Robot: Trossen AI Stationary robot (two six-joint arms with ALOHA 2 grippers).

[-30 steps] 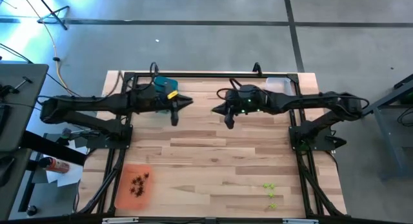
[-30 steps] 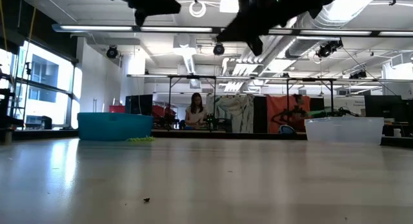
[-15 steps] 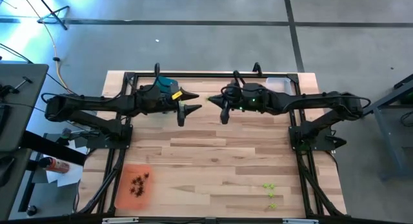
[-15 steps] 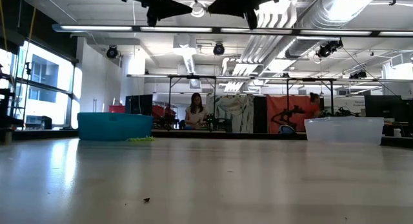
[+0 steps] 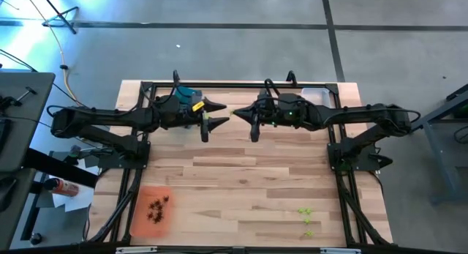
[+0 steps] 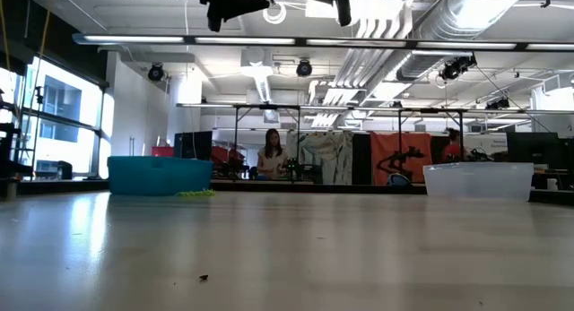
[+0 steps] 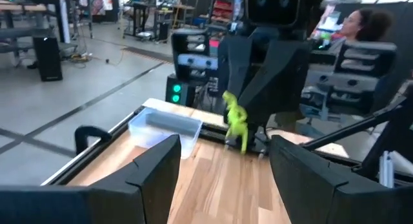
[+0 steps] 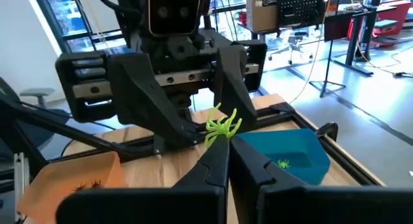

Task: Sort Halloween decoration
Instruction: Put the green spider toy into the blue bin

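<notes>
Wood table (image 5: 241,181): orange tray (image 5: 151,210) w/ dark trinkets (image 5: 158,208) (teal tray (image 8: 293,158): green bits (image 8: 282,163)).

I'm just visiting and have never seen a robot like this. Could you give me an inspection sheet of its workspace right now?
Surface: bare wooden table, dark frame around it.
Job's things: lime green spider pinched by the right gripper; more green trinkets loose on the table; dark trinkets in the orange tray; one green piece in the teal tray.
Clutter: clear tray at the far edge.
Grippers: left gripper open, facing the right one, which is shut on the spider, mid-air.
Cables: nothing seen on the table.
Surroundings: person seated behind.
</notes>
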